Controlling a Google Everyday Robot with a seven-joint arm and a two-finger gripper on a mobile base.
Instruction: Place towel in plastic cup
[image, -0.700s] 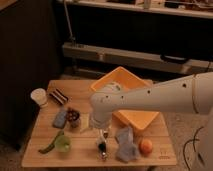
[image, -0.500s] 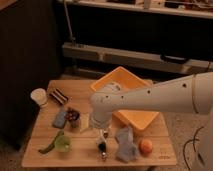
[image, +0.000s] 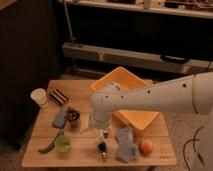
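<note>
- My feed is dim and amber; light falls from overhead onto the bench (image: 80, 156), and the room behind is almost black.
- The white arm (image: 150, 97) is brightest and shades the bench below.
- The tool (image: 102, 146), low over the bench front, looks soft and dark.

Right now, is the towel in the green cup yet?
Out: the towel lies crumpled on the table; the gripper hangs between it and the green cup.

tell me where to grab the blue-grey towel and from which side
Pinch the towel at its raised crumpled middle, likely coming straight down from above. It lies in a loose heap on the table, so folds stick up, and the orange sits close on one side. The tool hangs open beside it on the other side, holding nothing.
</note>
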